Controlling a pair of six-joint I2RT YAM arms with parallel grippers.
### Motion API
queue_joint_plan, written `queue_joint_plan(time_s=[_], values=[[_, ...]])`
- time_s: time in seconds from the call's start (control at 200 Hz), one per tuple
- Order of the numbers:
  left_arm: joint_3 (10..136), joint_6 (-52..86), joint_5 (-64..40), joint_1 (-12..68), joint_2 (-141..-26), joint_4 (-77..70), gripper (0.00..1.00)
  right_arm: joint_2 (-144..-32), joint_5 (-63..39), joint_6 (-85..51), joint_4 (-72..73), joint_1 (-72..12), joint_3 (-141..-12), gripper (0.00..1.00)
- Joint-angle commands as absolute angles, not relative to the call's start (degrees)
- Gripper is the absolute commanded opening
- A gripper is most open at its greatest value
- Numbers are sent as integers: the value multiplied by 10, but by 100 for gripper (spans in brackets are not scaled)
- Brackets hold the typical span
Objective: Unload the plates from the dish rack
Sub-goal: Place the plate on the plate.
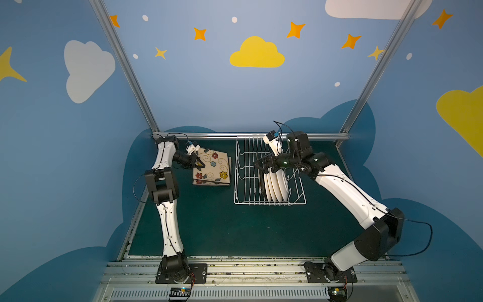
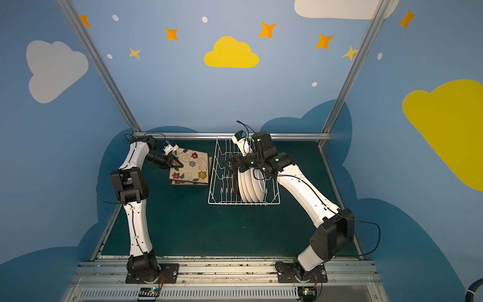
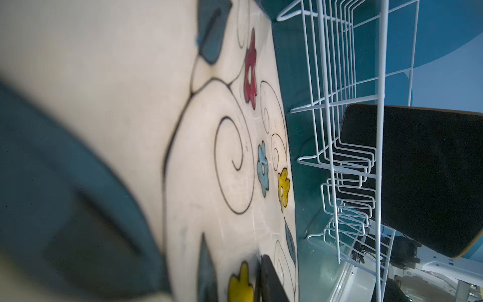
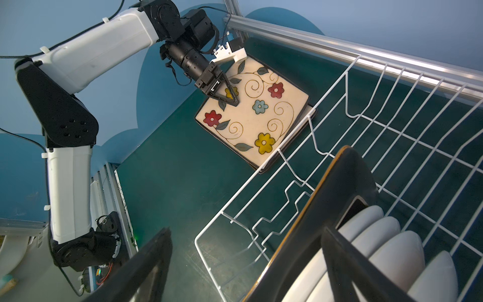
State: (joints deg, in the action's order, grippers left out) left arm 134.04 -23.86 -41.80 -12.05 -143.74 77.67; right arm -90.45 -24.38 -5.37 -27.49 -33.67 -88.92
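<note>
Right gripper is hovering over the dish rack. Its jaws are standing wide and straddling the top edge of the black-backed square plate. It is likely lining up a pinch on this end plate, clear of the four round white plates standing beside it.

Left gripper is at the flowered plate, which is face up atop a stack on the green mat, just beside the rack. Its jaws are nearly together, and whether they have hold of the plate is unclear. It is probably squaring the stack or setting the plate down on it.

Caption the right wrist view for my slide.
Open right gripper straddles the black-backed plate in the dish rack, white plates beside it; left gripper is at the flowered plate beyond.
</note>
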Motion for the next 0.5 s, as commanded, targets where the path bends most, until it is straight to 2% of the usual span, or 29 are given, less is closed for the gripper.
queue_joint_plan(time_s=[0.0,0.18,0.275,0.496], values=[[1362,-254,-482,-119,-1423,781,3,-911,-235,-43,-282,-343,-911,89],[1364,-251,-471,-120,-1434,779,3,-923,-227,-32,-295,-348,-925,89],[1366,-248,-459,-120,-1442,780,8,-926,-221,-25,-304,-351,-932,89],[1367,-240,-435,-120,-1456,774,13,-928,-217,-32,-297,-353,-935,89]])
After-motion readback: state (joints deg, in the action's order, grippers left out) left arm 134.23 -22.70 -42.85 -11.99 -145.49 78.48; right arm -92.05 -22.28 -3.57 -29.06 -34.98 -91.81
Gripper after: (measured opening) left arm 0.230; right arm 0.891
